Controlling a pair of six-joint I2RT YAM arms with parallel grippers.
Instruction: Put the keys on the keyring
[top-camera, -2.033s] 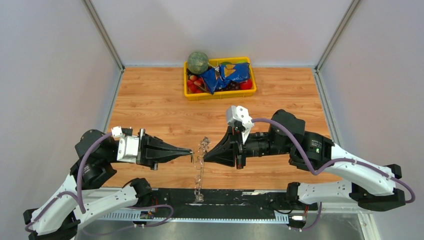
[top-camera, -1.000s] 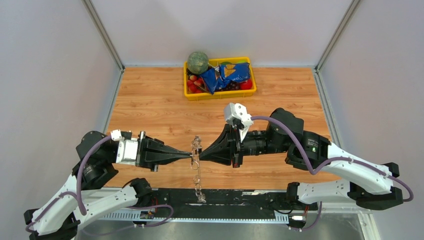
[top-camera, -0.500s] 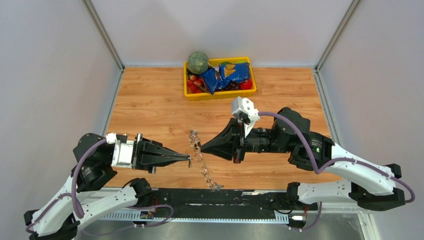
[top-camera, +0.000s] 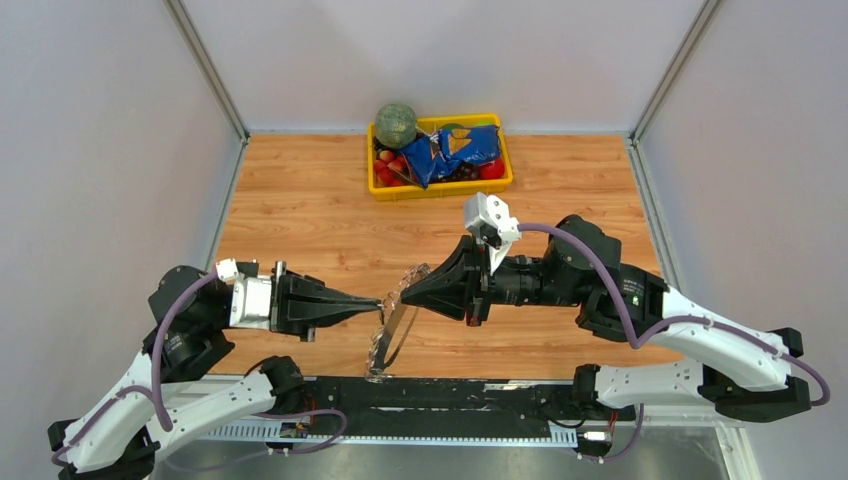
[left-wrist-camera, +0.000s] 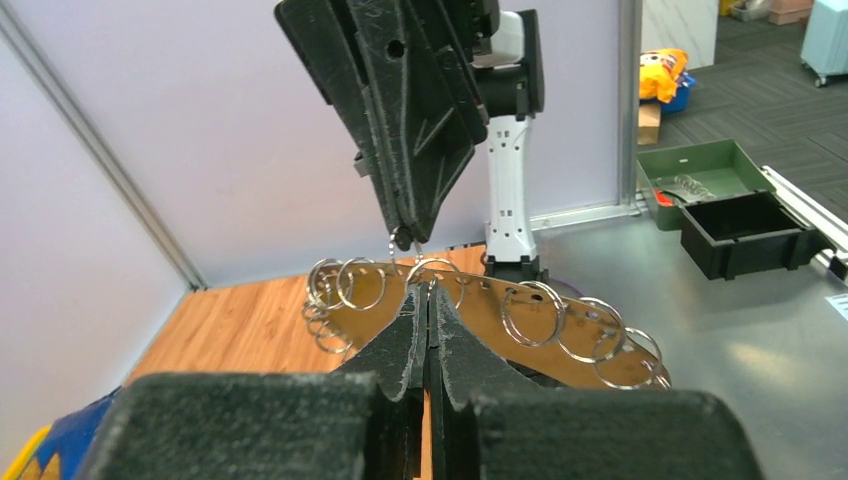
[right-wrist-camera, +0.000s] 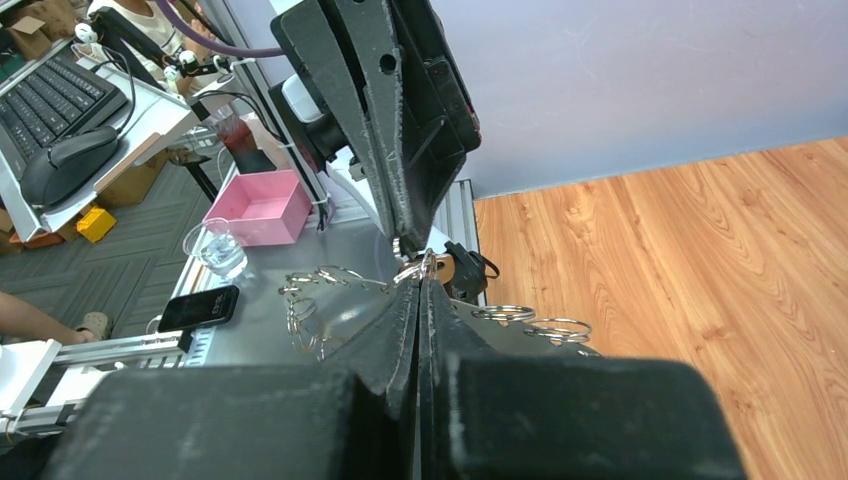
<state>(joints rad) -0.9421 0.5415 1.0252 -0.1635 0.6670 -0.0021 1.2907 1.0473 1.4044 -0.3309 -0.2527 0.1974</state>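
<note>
Both arms meet nose to nose over the near half of the wooden table (top-camera: 300, 210). The left gripper (top-camera: 381, 304) points right with its 2 fingers pressed flat together. What, if anything, sits in that pinch is too small to tell. The right gripper (top-camera: 404, 295) points left, its jaws also fully closed, and it nips the top of the keyring (top-camera: 392, 335). The loop hangs off that tip, slanting down toward the near edge, blurred in the overhead view.

From the left wrist, the keyring's fringe of small silver rings fans out to both sides just past the closed fingertips (left-wrist-camera: 437, 318), with the right gripper's tip coming down from above to touch the loop.

At the far edge sits the yellow tray (top-camera: 440, 190), well apart from both arms.
</note>
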